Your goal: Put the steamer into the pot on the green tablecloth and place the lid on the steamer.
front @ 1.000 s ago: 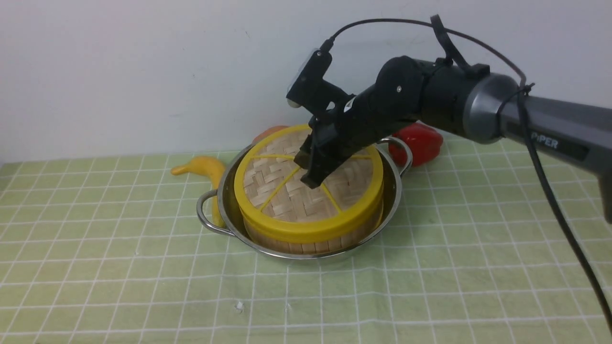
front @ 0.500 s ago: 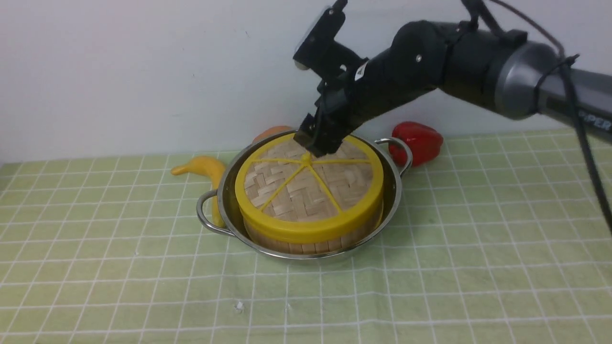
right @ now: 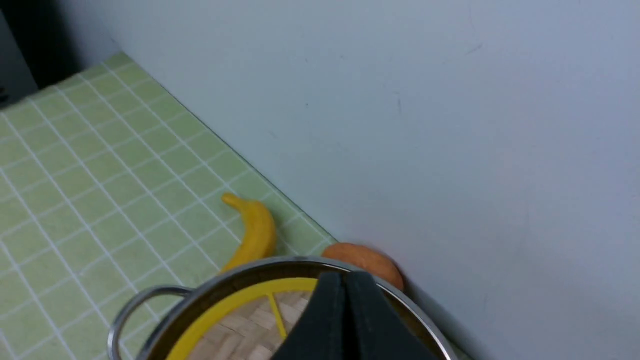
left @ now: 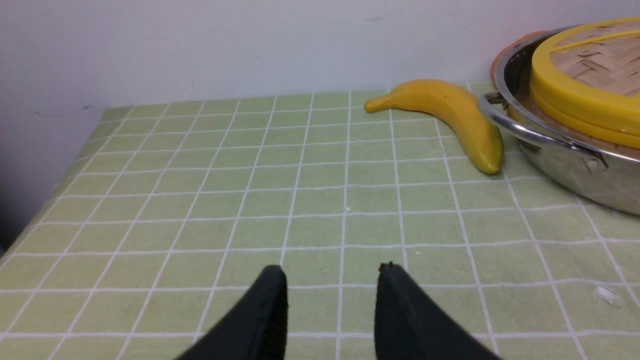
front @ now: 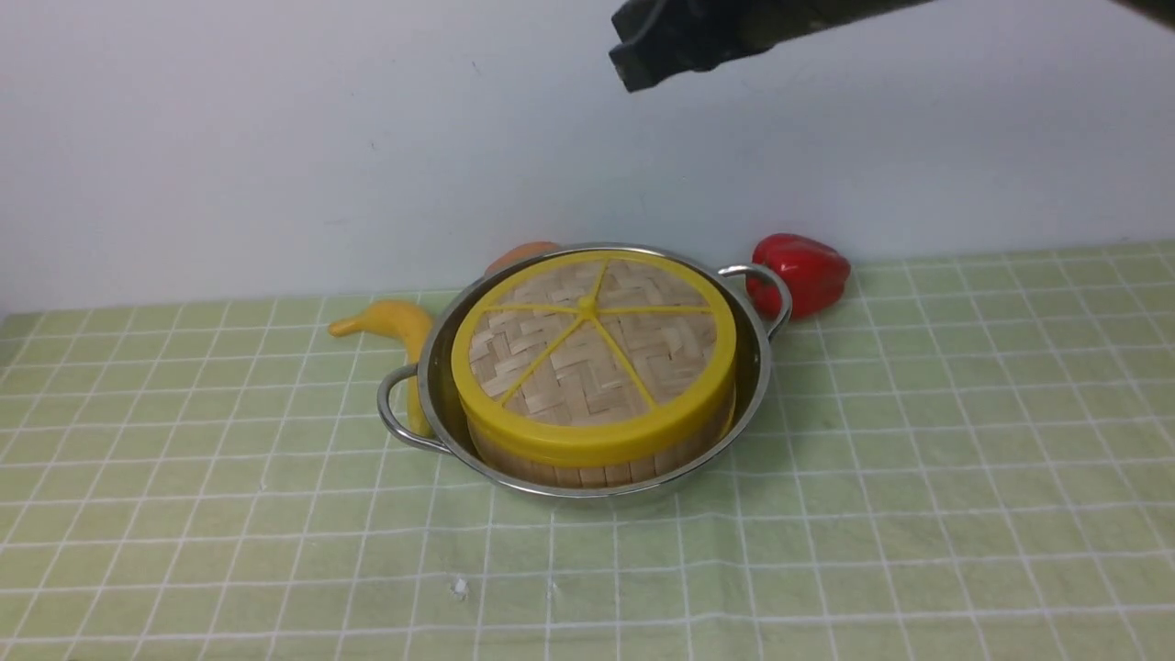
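One pot (front: 587,464) sits on the green tablecloth (front: 918,477) that covers the counter, and it holds one steamer (front: 597,464), whose wooden-strip wall shows between the steel rim and the lid (front: 592,363). One lid rests flat on the steamer, its yellow rim aligned with the basket edge all round, so both placements appear complete (judged from the seating alone). Two loop handles project from the pot, one toward the robot's left and one at the rear right, both unobstructed. Three loose items lie beside the pot: one banana (front: 390,321) touching or just beside the left handle, one red pepper (front: 800,271) just beside the rear handle, and one orange object (front: 519,255) against the back rim. Of the two hands, the right hand (right: 345,285) hangs well above the lid with its fingers pressed together and nothing between them, clear of the stack. The left hand (left: 332,280) is spread and empty, low over bare cloth, well apart from the pot.
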